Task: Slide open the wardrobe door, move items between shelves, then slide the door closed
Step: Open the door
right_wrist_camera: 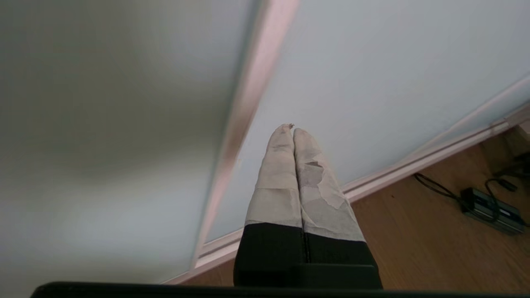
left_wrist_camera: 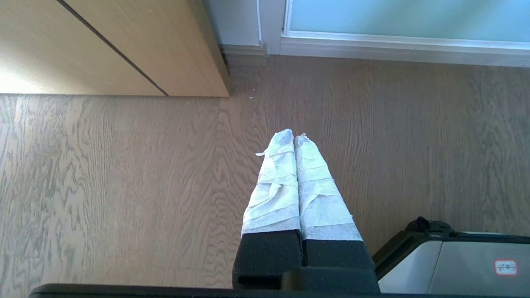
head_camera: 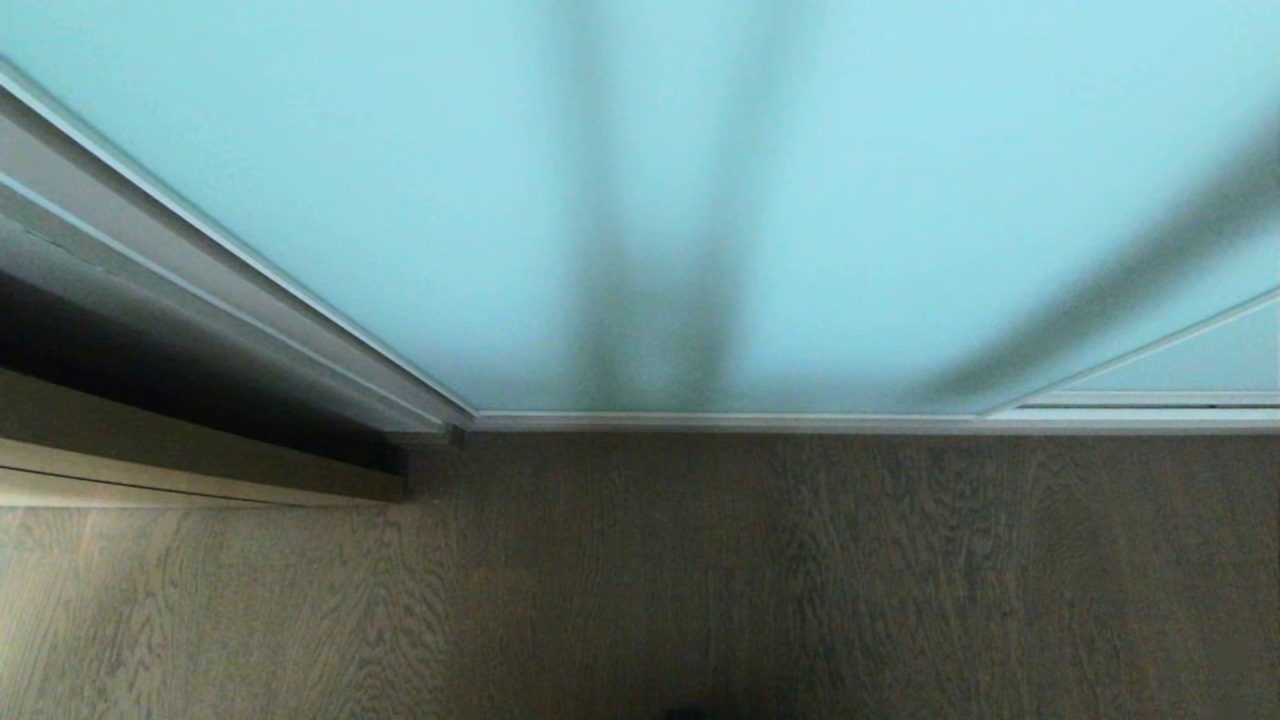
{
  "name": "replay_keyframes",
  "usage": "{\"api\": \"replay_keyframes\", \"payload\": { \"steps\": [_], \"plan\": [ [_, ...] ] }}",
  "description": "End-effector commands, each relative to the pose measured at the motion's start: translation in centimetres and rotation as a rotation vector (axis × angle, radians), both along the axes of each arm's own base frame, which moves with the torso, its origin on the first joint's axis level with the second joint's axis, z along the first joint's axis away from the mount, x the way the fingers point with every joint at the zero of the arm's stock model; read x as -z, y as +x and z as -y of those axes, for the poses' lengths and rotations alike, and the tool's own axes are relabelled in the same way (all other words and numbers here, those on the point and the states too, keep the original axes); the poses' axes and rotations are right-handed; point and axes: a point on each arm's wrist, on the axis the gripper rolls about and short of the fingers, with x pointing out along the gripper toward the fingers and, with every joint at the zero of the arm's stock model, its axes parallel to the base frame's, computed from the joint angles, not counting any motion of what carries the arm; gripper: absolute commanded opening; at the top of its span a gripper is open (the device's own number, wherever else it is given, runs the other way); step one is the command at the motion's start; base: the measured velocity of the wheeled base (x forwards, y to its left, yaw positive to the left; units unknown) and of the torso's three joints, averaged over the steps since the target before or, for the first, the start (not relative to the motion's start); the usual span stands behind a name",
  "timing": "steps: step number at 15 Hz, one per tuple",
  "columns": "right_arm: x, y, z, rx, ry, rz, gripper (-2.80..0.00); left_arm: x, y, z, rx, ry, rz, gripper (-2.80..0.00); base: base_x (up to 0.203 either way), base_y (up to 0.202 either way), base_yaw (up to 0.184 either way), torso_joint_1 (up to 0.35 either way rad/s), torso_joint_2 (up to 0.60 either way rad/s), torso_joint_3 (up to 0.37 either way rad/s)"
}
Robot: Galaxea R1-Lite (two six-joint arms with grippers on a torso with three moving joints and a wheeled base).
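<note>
From the head camera, the sliding wardrobe door (head_camera: 400,200) fills everything above the bottom rail (head_camera: 720,422), its frosted aqua glass closed across the opening, so neither shelves nor the cushion can be seen. A second panel's frame (head_camera: 1140,352) shows at the rail's right end, and a tan wooden cabinet (head_camera: 200,455) stands on the oak floor (head_camera: 700,580) to the left of the door's left frame. Neither arm appears here; soft dark bands on the glass read as shadows or shapes, and which cannot be told.

In the left wrist camera, the left gripper (left_wrist_camera: 295,138) hangs over the floor (left_wrist_camera: 124,186), well short of the door's bottom rail (left_wrist_camera: 393,47). Its taped fingers (left_wrist_camera: 275,182) are pressed together and hold nothing. By its place it looks parked, leaving the door to the other arm.

In the right wrist camera, the right gripper (right_wrist_camera: 292,129) points at the door glass (right_wrist_camera: 372,74), close beside a vertical frame strip (right_wrist_camera: 248,99). Its taped fingers (right_wrist_camera: 277,174) are pressed together, empty. Joined tips suit pushing on a frame edge, which is likely why they are held so. Whether they touch the glass cannot be told. A black power brick with cables (right_wrist_camera: 488,207) lies on the floor in front of the rail.
</note>
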Motion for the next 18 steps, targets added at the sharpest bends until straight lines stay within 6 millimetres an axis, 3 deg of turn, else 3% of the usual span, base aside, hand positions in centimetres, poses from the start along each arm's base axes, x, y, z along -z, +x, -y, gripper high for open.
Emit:
{"api": "replay_keyframes", "payload": {
  "steps": [1, 6, 11, 14, 18],
  "plan": [
    [0.3, 0.9, 1.3, 0.041, 0.009, -0.010, -2.80, 0.0, 0.0, 0.0, -0.001, 0.000, -0.002, -2.80, 0.000, 0.000, 0.000, 0.000, 0.00, 0.000],
    [0.1, 1.5, 3.6, 0.098, -0.041, 0.036, -2.80, 0.0, 0.0, 0.0, -0.001, 0.000, -0.002, -2.80, 0.000, 0.000, 0.000, 0.000, 0.00, 0.000],
    [-0.7, -1.3, 1.6, -0.028, -0.003, 0.033, -2.80, 0.0, 0.0, 0.0, -0.001, 0.000, -0.002, -2.80, 0.000, 0.000, 0.000, 0.000, 0.00, 0.000],
    [-2.1, -3.2, 0.1, -0.143, 0.082, 0.011, -2.80, 0.0, 0.0, 0.0, -0.001, 0.000, -0.002, -2.80, 0.000, 0.000, 0.000, 0.000, 0.00, 0.000],
    [-2.4, -4.0, -0.4, -0.169, 0.137, -0.024, -2.80, 0.0, 0.0, 0.0, -0.001, 0.000, -0.002, -2.80, 0.000, 0.000, 0.000, 0.000, 0.00, 0.000]
  ]
}}
